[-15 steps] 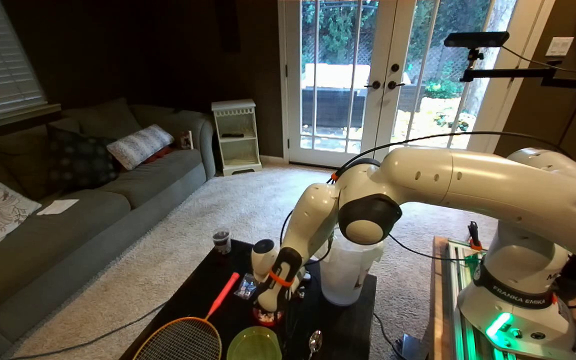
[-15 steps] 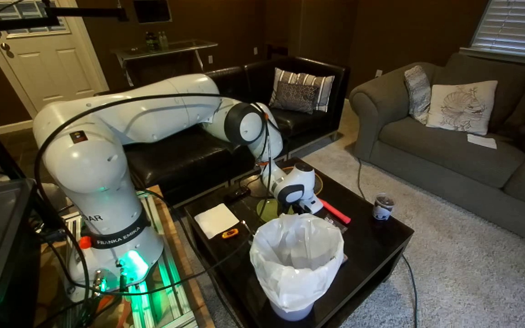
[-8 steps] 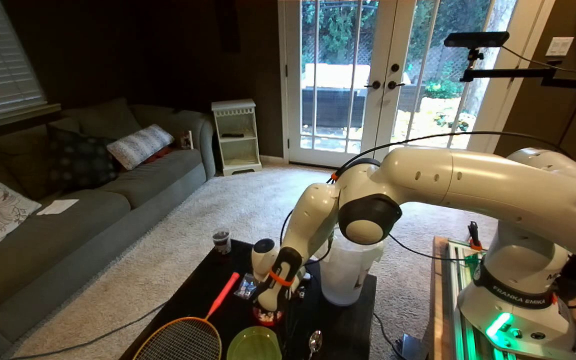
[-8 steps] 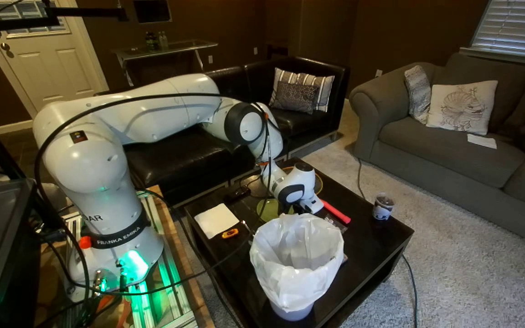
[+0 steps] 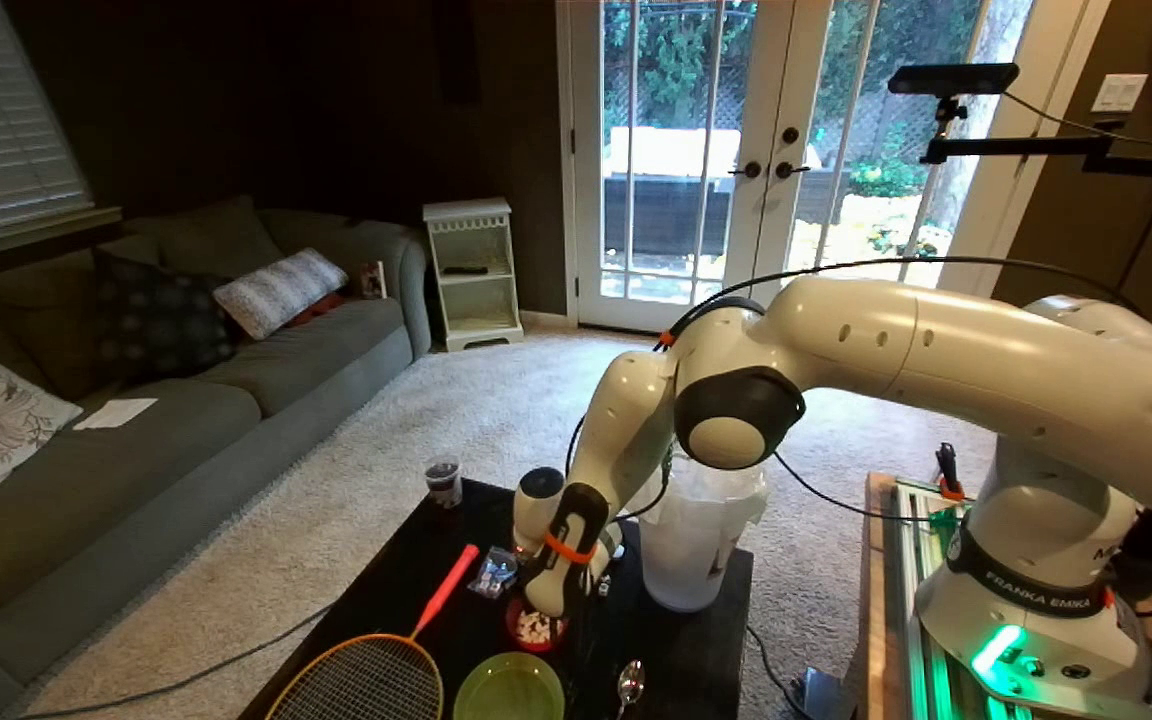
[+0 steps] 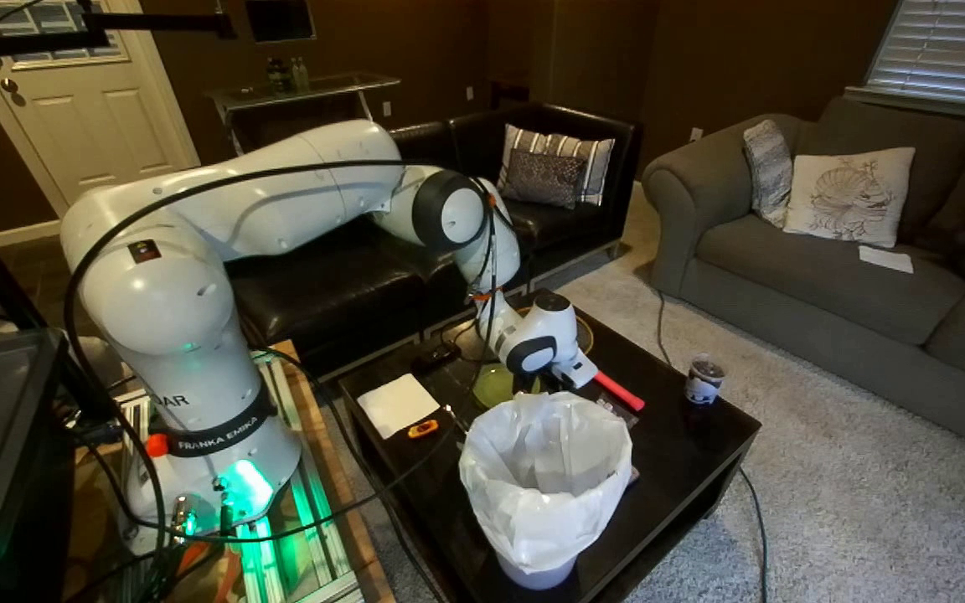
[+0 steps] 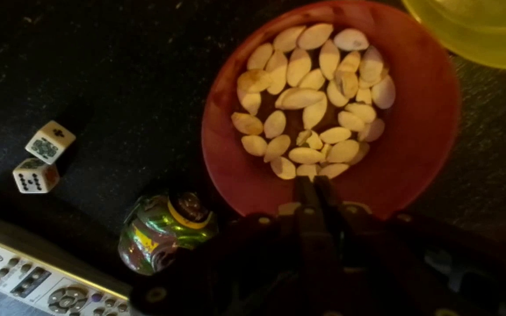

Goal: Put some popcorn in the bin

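The popcorn point(image 7: 299, 98), pale oval pieces that look like seeds, lies in a red bowl point(image 7: 424, 114) in the wrist view. My gripper point(image 7: 313, 177) hangs over the bowl's near inner side, its fingertips drawn nearly together. A pale piece shows right at the tips; whether it is pinched or lies beneath them I cannot tell. In an exterior view the red bowl point(image 5: 536, 645) sits under the hand, partly covered by it. The bin point(image 6: 545, 511), white with a plastic liner over its rim, stands upright apart from the gripper; it also shows in an exterior view as the bin point(image 5: 688, 555).
A green bowl point(image 5: 508, 690) stands beside the red one. Around them lie a racket point(image 5: 361, 685), a spoon point(image 5: 630, 682), dice point(image 7: 50, 141), a shiny multicoloured object point(image 7: 165, 232) and a remote point(image 7: 59, 281). A cup point(image 6: 704, 381) stands by the table's far corner.
Over the last half second the arm has risen a little, and its hand has shifted slightly in an exterior view. More of the red bowl shows there now.
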Robot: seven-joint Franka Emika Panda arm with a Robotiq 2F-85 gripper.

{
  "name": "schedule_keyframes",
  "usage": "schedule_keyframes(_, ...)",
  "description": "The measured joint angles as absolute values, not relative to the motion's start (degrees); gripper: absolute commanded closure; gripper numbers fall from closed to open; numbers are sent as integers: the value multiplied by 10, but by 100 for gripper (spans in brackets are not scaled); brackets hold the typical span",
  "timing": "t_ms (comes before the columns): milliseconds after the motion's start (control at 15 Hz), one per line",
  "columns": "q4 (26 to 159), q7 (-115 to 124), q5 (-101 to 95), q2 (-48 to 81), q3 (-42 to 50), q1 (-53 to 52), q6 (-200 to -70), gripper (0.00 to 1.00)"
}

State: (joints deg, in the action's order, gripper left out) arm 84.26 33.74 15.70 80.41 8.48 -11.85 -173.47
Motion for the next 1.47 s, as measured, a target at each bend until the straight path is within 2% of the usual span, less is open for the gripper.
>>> schedule_keyframes(400, 951, 319, 158, 732, 79, -122, -1778, 99)
schedule_keyframes(1000, 1170, 242, 157, 534, 65, -117, -1807, 99)
schedule_keyframes(1467, 1229, 154, 154, 460, -51, -26, -1775, 99)
